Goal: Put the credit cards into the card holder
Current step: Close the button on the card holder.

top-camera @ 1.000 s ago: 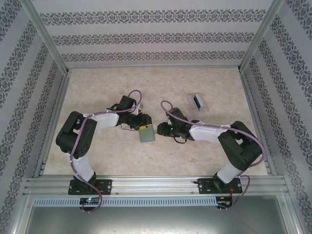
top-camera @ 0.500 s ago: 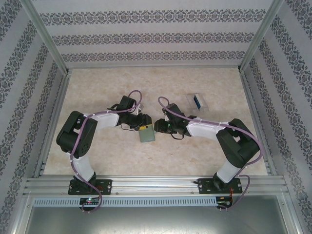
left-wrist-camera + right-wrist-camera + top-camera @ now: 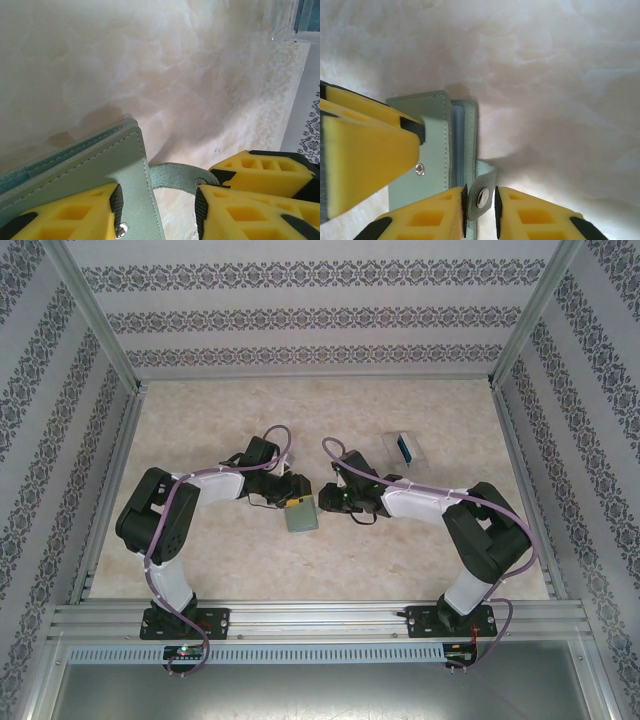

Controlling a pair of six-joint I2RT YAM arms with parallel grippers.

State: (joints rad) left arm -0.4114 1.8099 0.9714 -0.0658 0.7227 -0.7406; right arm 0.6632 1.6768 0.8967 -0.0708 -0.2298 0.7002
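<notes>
**A:** Where do things lie on the table (image 3: 200,420)?

**B:** The card holder (image 3: 301,517) sits near the middle, between the two arms. It is folded over, with pale inner sleeves showing along one edge in the right wrist view. The clear box (image 3: 418,458) stands well apart toward the far right, and a bluish credit card (image 3: 403,447) is upright inside it. A yellow-orange one cannot be picked out.

**A:** And the pincers?

**B:** The left gripper (image 3: 159,212) has its jaws standing apart, clamped on nothing. One finger (image 3: 60,215) bears on the cover and seems to pin it flat. The right gripper (image 3: 480,202) is closing on the snap tab (image 3: 483,177), with a pad to each side.

**A:** How will the holder behave?

**B:** It is probably light, soft and matte, so it should grip well enough but stay floppy. The cover would flex rather than lift as a plate. The tab is a thin strap and would likely bend before it drags anything along, so pinning the body makes sense. The tab looks like the right place to hold for opening, peeled gently away from the small metal stud (image 3: 420,169). The card is a different matter, being thin, stiff and likely slick. It is best taken by the edge that stands above the box wall.
</notes>
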